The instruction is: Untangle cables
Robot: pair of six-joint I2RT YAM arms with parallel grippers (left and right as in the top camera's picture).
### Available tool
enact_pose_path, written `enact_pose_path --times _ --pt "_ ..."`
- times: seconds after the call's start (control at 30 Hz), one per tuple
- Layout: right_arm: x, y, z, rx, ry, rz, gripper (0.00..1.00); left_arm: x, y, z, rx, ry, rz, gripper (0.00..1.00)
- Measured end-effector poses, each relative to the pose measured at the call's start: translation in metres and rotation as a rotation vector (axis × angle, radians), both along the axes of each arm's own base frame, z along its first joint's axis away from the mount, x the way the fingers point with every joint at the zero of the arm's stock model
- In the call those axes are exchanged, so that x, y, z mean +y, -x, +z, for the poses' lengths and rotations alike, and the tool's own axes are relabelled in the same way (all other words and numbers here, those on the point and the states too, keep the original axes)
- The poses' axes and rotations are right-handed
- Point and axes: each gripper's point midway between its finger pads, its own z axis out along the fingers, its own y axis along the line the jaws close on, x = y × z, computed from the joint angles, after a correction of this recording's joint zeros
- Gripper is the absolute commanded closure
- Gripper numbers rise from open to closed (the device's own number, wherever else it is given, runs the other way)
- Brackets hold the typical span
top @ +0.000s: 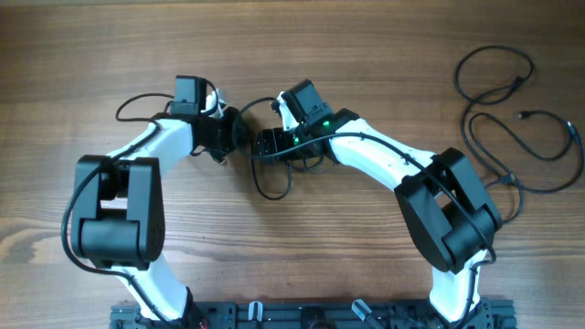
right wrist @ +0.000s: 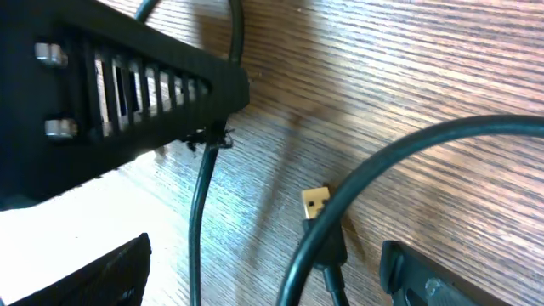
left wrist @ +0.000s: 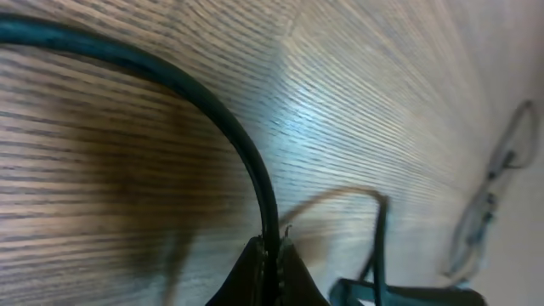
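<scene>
Surface: wooden table (top: 366, 37) with a strong grain, seen from above, with both arms reaching in from the near edge.
Left gripper: left gripper (top: 233, 132) sits left of the table's centre, its fingers (left wrist: 255, 276) clenched on a thin black cord.
Pinched cable: pinched cable (left wrist: 251, 166) sweeps in a long arc from the upper left of the left wrist view down into the closed fingertips. In the right wrist view it passes through the tip of the left gripper's slotted black finger and runs on down over the wood.
Right gripper: right gripper (top: 263, 144) sits just beside the left one, tips facing it. Its fingers are spread wide and grasp nothing.
Second cable: second cable (right wrist: 399, 149) curves between the right gripper's spread fingers, arching above the wood and passing over a gold-coloured plug (right wrist: 316, 202) on another cable.
Centre loop: centre loop (top: 270, 190) of black cord lies on the table just below the two grippers. Which cord it belongs to cannot be told.
Loose cables: loose cables (top: 498, 87) lie in open loops at the far right of the table, well apart from both grippers, with small plug ends among them.
</scene>
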Motion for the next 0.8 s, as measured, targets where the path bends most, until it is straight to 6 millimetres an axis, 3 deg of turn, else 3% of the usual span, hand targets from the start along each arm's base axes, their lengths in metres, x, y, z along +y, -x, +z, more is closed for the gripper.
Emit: enact_pose_path --times 0.47,0.67,0.73,0.8 --pt "0.033 0.018 0.021 0.055 -0.173 0.088 0.13 -0.010 0.005 0.011 0.010 0.106 -0.032 0.96" --pt "0.045 0.031 0.020 0.057 -0.159 0.110 0.36 -0.016 0.007 0.016 0.014 0.155 -0.053 0.95" --pt "0.048 0.034 0.019 0.055 -0.151 0.109 0.49 -0.017 0.008 0.017 0.014 0.159 -0.055 0.96" --pt "0.048 0.034 0.017 0.045 -0.137 0.104 0.68 -0.018 0.008 0.017 0.014 0.163 -0.057 0.96"
